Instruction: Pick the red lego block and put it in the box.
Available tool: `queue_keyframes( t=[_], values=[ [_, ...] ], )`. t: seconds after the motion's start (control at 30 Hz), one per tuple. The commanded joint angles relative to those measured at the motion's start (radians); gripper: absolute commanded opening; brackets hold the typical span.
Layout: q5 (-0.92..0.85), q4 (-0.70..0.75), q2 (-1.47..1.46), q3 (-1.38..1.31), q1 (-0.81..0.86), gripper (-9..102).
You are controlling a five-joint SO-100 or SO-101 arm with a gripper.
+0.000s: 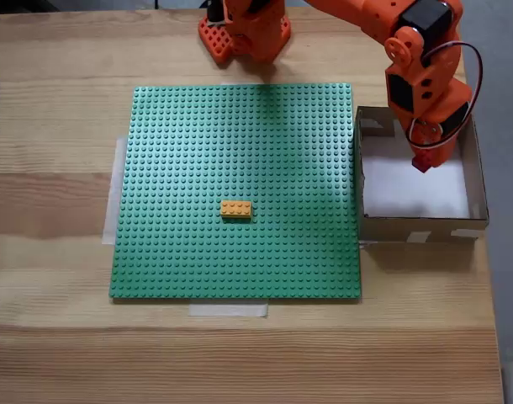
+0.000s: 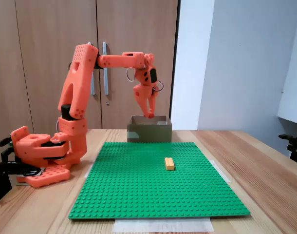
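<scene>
Tool (image 1: 421, 164) hangs over the box (image 1: 475, 181) beside the green baseplate (image 1: 240, 160), clenched on the red lego block (image 1: 421, 163). Judged best: release it low over the white floor, well apart from the orange brick (image 1: 235, 209).

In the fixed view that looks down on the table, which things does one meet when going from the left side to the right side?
Pale tape strip → green baseplate → orange brick → cardboard box → claw, holding the red lego block over the box floor.
</scene>
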Motion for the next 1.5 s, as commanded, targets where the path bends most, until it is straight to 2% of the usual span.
queue_keyframes(
  t=[0.0,0.4,0.83,1.47],
  values=[
    [0.012,-0.026,-0.002,-0.034,-0.003,5],
    [-0.002,-0.028,-0.095,-0.026,-0.005,1],
    [-0.026,-0.097,-0.146,0.035,-0.006,2],
    [-0.032,-0.167,-0.164,0.072,-0.009,11]
  ],
)
